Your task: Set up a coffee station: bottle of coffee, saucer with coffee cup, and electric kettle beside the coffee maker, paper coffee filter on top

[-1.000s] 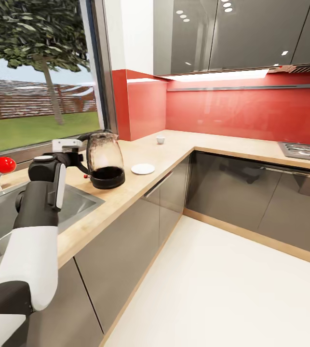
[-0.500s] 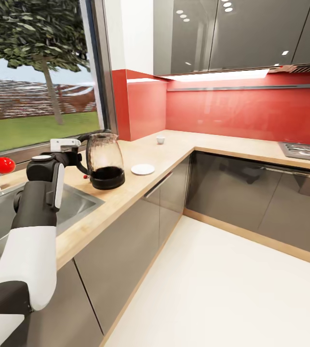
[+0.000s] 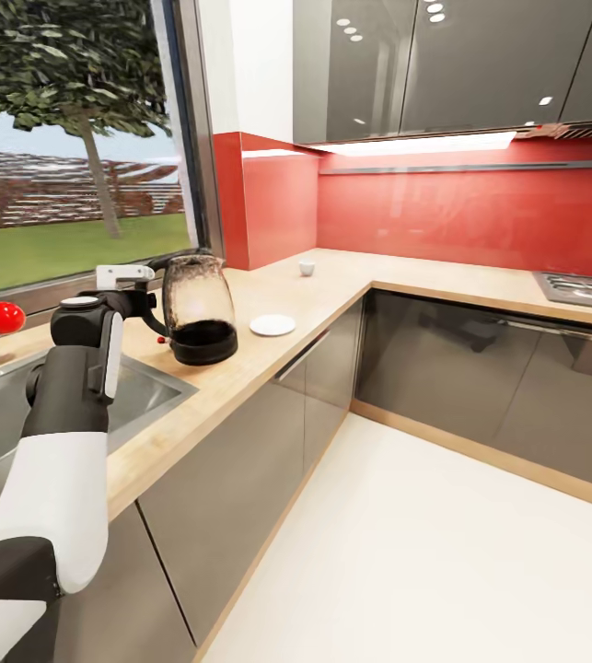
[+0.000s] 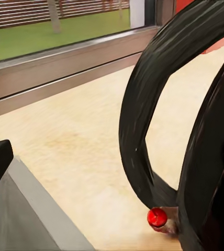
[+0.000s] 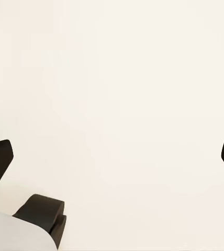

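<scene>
The countertop (image 3: 314, 290) carries the kettle (image 3: 199, 308) beside the sink (image 3: 144, 391), near the saucer (image 3: 272, 324). Glass, rigid, breakable, probably top-heavy: take its black handle (image 4: 143, 104). The left gripper (image 3: 145, 304) sits there; grip unclear. The right gripper (image 5: 112, 157) gapes wide, empty.

Kettle handle (image 4: 143, 120) over countertop (image 4: 75, 151), close-up

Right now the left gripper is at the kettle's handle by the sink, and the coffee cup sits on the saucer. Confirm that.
One part is wrong. The head view shows the coffee cup standing apart from the saucer, farther along the countertop toward the corner, and the saucer is bare. The rest holds: the left gripper is at the handle of the electric kettle, beside the sink.
</scene>
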{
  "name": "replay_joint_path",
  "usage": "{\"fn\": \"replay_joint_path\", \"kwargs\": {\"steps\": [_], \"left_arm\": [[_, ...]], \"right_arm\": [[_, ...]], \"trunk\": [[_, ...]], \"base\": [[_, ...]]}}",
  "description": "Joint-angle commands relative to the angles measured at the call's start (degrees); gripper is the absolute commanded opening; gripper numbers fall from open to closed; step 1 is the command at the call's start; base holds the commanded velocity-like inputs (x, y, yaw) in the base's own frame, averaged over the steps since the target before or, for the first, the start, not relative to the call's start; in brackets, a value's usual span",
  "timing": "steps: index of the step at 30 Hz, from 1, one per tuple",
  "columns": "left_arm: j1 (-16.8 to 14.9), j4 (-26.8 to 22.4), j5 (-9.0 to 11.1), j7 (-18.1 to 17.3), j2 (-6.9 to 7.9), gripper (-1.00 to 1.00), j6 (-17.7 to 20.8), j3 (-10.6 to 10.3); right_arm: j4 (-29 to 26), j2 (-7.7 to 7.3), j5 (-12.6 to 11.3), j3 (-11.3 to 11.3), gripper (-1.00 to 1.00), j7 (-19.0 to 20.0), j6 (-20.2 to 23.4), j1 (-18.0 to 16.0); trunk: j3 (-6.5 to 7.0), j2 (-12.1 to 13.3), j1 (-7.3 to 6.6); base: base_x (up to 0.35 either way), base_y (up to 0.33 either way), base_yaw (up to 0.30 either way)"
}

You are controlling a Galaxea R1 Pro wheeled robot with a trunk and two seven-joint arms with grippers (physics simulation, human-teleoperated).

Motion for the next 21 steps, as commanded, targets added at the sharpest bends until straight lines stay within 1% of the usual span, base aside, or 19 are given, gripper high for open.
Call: {"fn": "replay_joint_path", "kwargs": {"steps": [1,14,21], "left_arm": [[0.0,0.0,0.1,0.2,0.01,1.00,0.3,0.0],[0.0,0.0,-0.1,0.3,0.01,1.00,0.2,0.0],[0.0,-0.2,-0.1,0.3,0.09,1.00,0.2,0.0]], "right_arm": [[0.0,-0.02,-0.6,0.2,1.00,0.4,-0.1,0.0],[0.0,-0.02,-0.6,0.2,1.00,0.4,-0.1,0.0],[0.0,-0.02,-0.6,0.2,1.00,0.4,-0.1,0.0]], "trunk": [[-0.06,0.0,0.01],[-0.06,0.0,0.01],[-0.06,0.0,0.01]], "base": [[0.109,0.000,0.000],[0.019,0.000,0.000],[0.063,0.033,0.000]]}}
